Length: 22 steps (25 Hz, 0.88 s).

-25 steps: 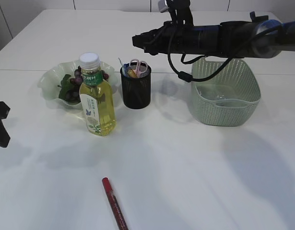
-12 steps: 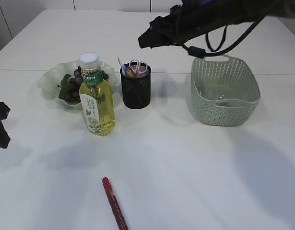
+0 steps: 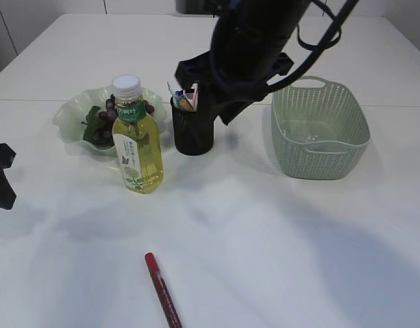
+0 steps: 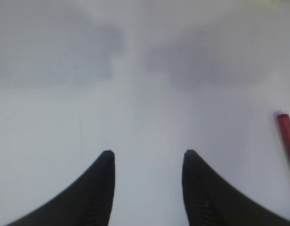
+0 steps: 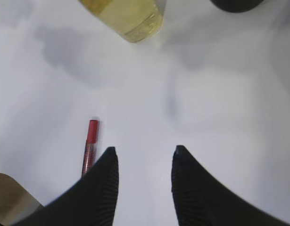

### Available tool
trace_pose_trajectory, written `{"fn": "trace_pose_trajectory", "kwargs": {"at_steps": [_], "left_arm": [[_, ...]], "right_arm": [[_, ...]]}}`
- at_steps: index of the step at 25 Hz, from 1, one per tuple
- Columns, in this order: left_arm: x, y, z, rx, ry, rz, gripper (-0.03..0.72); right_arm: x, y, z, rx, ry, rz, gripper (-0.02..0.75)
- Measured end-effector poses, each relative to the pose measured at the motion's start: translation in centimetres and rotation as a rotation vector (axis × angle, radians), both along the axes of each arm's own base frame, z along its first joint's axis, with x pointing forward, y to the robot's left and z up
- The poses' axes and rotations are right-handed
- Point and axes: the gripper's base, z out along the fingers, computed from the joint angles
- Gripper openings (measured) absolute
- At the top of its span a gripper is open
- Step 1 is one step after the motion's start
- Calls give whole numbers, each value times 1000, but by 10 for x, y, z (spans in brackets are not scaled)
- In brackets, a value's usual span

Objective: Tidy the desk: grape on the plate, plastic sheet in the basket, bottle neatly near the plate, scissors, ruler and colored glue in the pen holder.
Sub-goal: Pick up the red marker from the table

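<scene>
Colored glue [image 3: 162, 290] lies flat on bench [image 3: 278, 246], well apart from pen holder [image 3: 193, 130]. Right gripper [image 5: 142, 162] jaws parted, empty; left gripper [image 4: 147, 162] likewise. Descend square across the stick's middle.

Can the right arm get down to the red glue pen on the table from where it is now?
Probably yes. The right tool is open and empty, and the glue pen lies alone on bare table, apart from the bottle.
</scene>
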Motion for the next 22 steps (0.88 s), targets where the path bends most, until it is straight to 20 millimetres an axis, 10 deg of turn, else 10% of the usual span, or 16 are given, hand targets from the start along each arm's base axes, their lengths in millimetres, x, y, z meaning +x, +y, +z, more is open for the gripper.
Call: {"fn": "trace_pose_trajectory", "kwargs": {"at_steps": [10,22], "left_arm": [[0,0,0,5,-2,-2,340],[0,2,0,20,-3,-10,333]], "right_arm": [[-58,68,-16,-82,61,-15,313],[-89,107,-97,-250,188,-4,358]]}}
